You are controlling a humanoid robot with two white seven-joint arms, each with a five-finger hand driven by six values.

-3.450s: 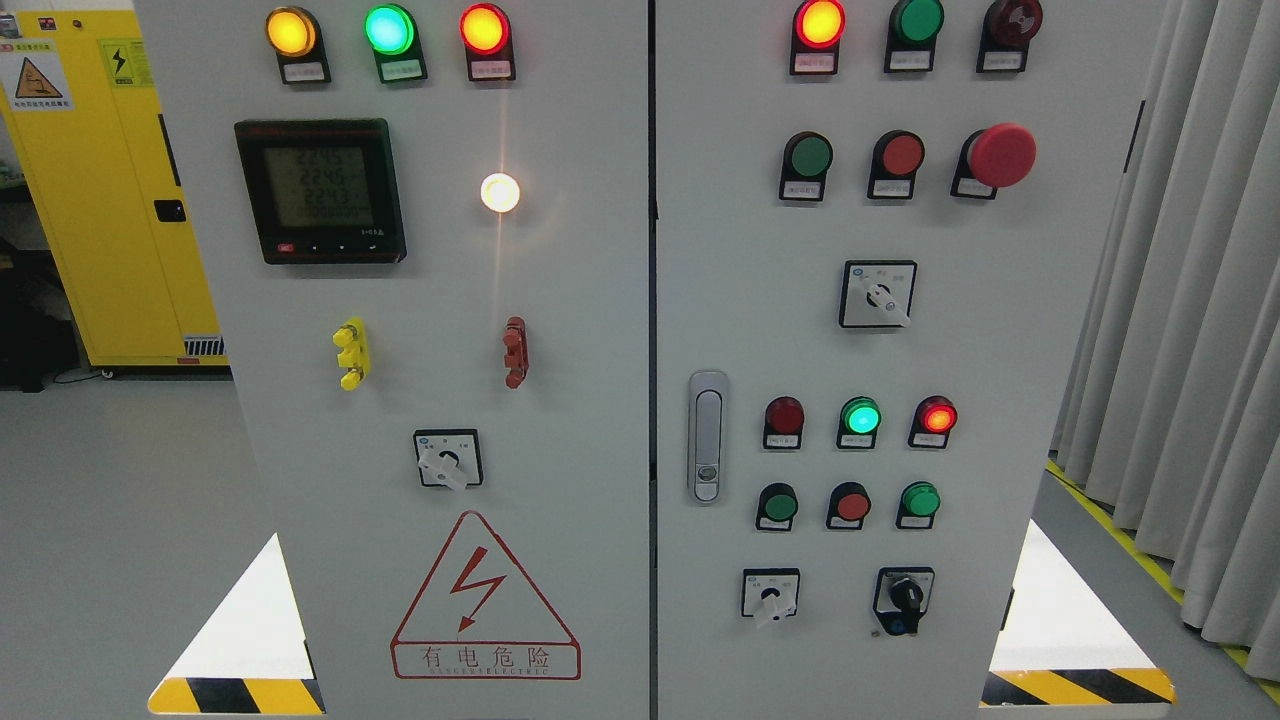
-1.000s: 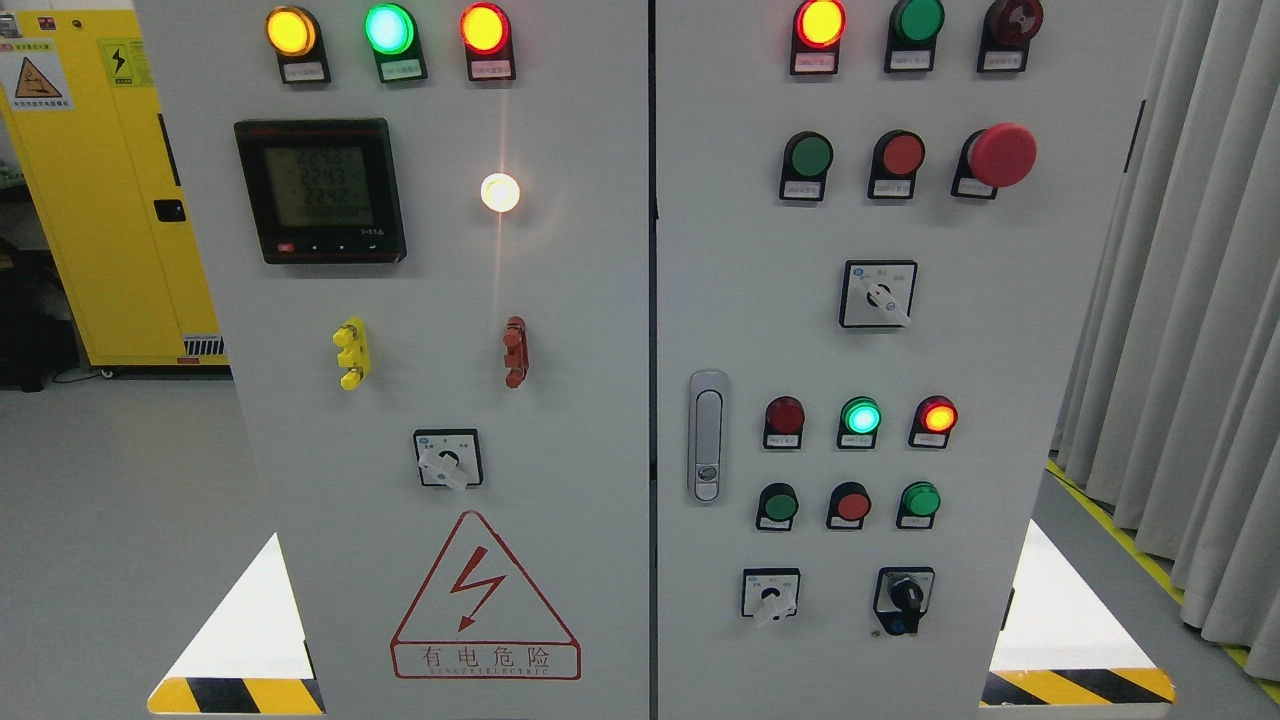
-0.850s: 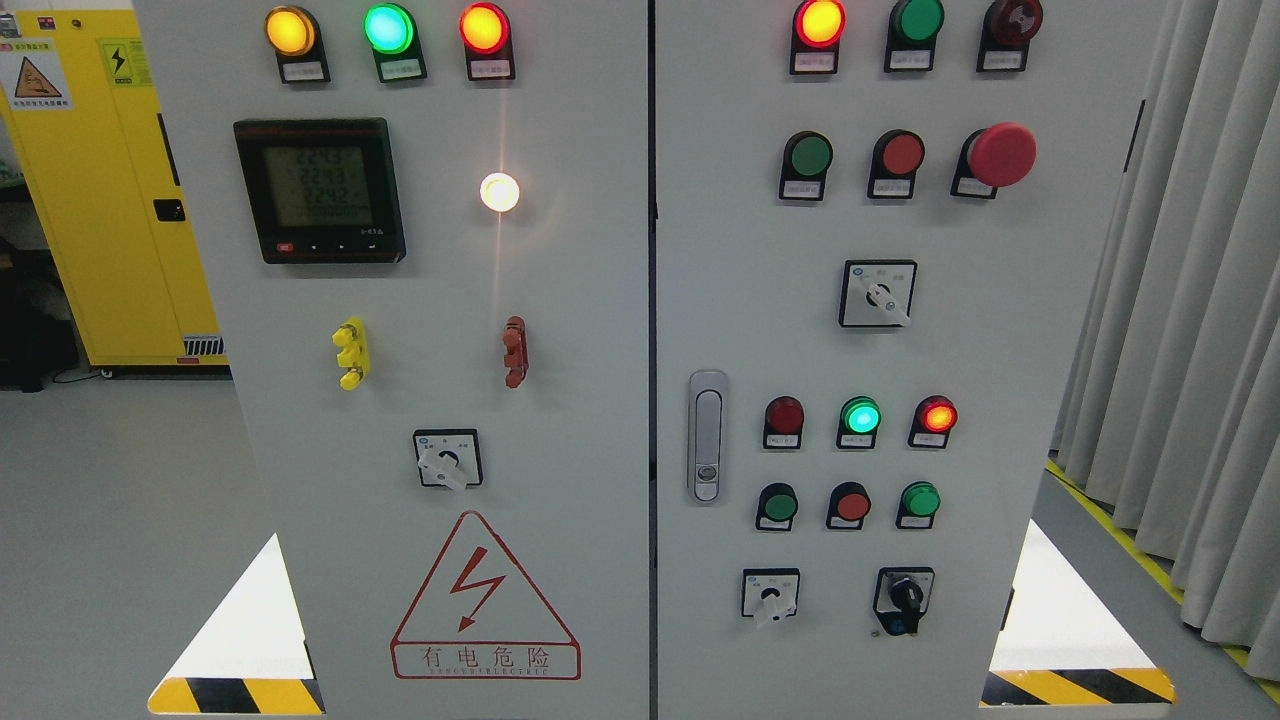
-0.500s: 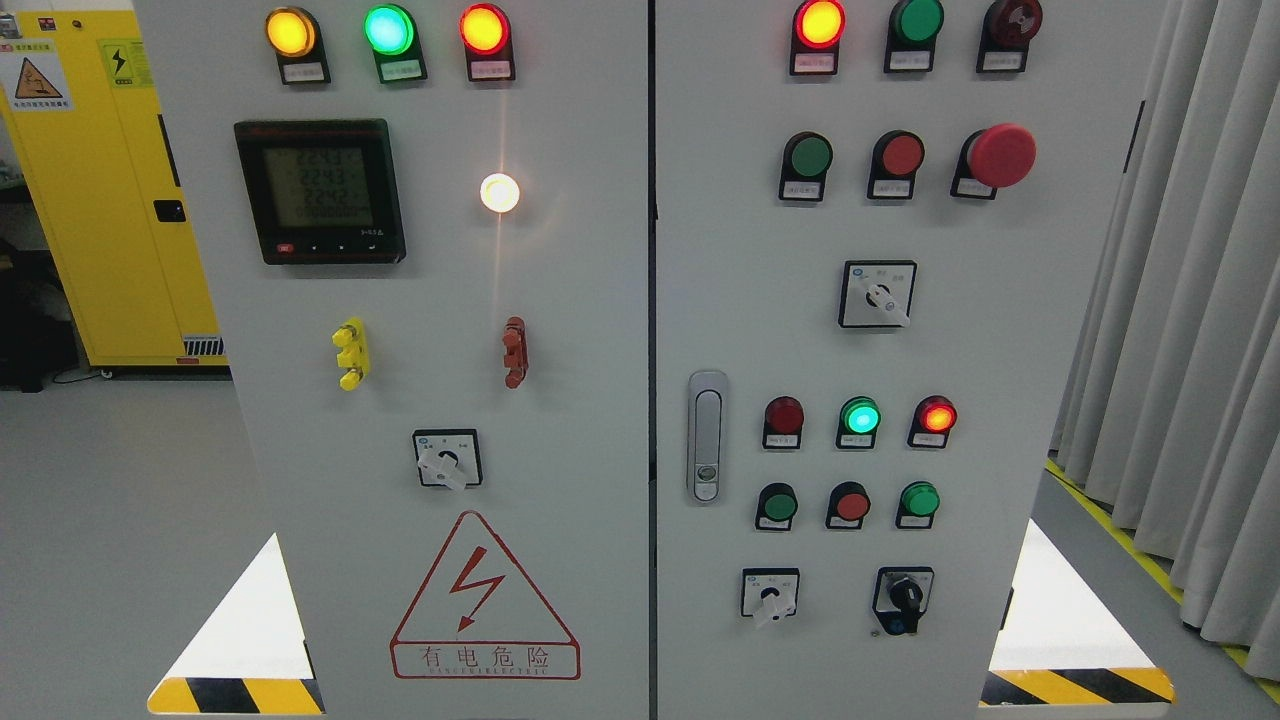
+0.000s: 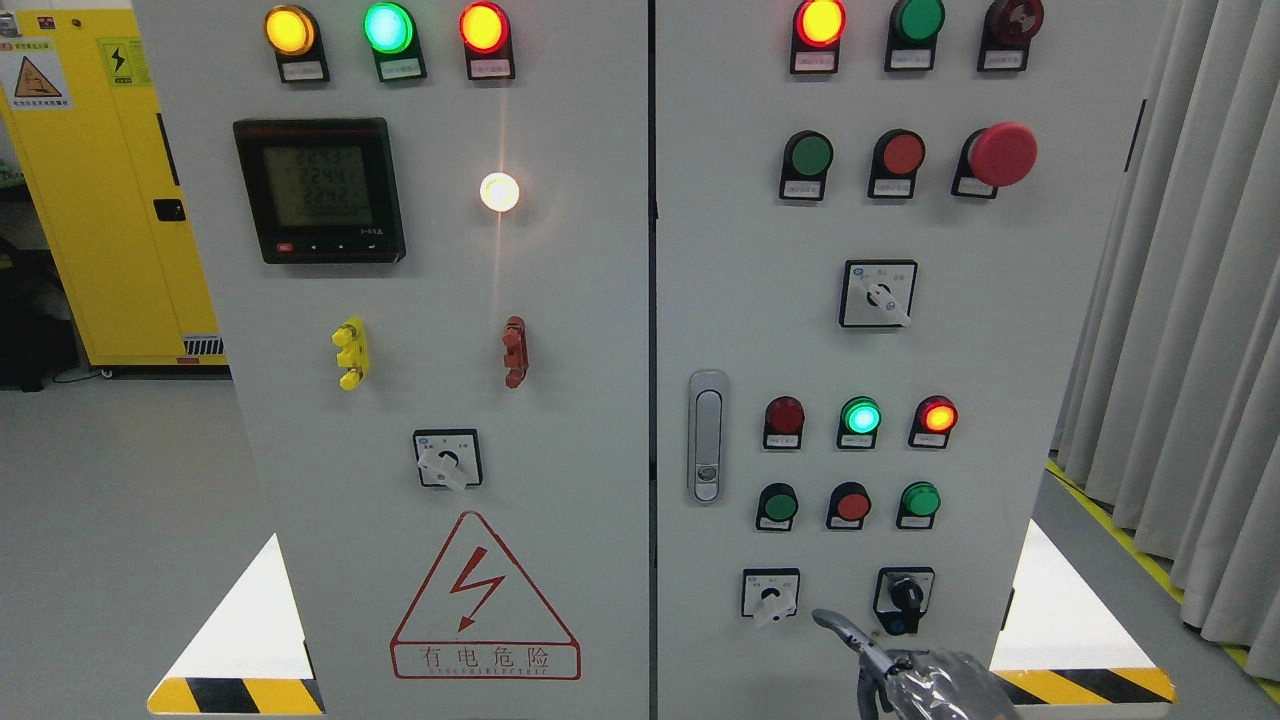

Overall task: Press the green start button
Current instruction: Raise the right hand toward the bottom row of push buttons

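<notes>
One hand, the right hand (image 5: 900, 675), shows at the bottom edge, one finger (image 5: 835, 625) stretched toward 11 o'clock, another curled beneath it, holding nothing. At its 12 o'clock sits a key switch (image 5: 905, 598). Three green buttons (image 5: 778, 506) (image 5: 919, 499) (image 5: 807, 156) sit on the right door (image 5: 1000, 330); which one is start I cannot tell.

Right hand (image 5: 905, 675), shiny silver-grey casing, slim dark grey metallic finger (image 5: 840, 627), jointed segments
</notes>
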